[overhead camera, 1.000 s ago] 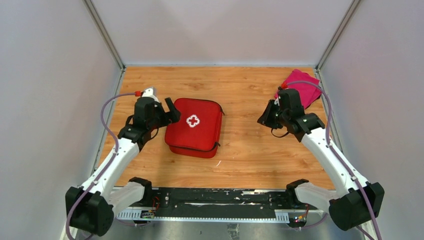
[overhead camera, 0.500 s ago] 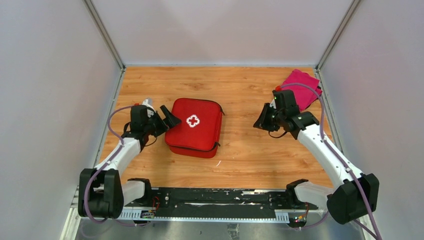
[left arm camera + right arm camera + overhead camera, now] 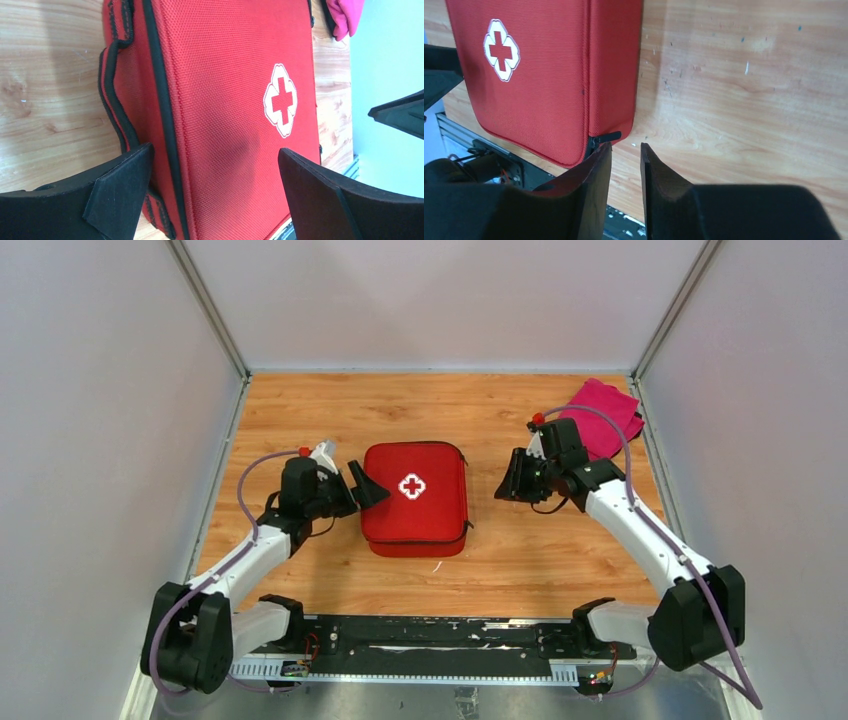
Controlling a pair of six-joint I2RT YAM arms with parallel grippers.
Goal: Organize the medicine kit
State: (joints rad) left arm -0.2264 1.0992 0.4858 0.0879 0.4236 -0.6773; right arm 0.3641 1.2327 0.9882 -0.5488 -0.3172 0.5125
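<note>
The medicine kit is a red zip case with a white cross, lying shut and flat mid-table. My left gripper stands wide open against the kit's left edge. In the left wrist view the medicine kit fills the space ahead of my left gripper, one finger low by its black-trimmed side and one over the lid. My right gripper hovers just right of the kit, apart from it. In the right wrist view the jaws of my right gripper show a narrow empty gap, close to the black zip pull at the corner of the medicine kit.
A magenta folded cloth lies at the back right corner, behind the right arm. Grey walls close in the left, right and back sides. A black rail runs along the near edge.
The kit has slid to the right and squared up, with my left gripper following against its left edge. My right gripper has moved left toward the kit and its jaws have parted a little.
</note>
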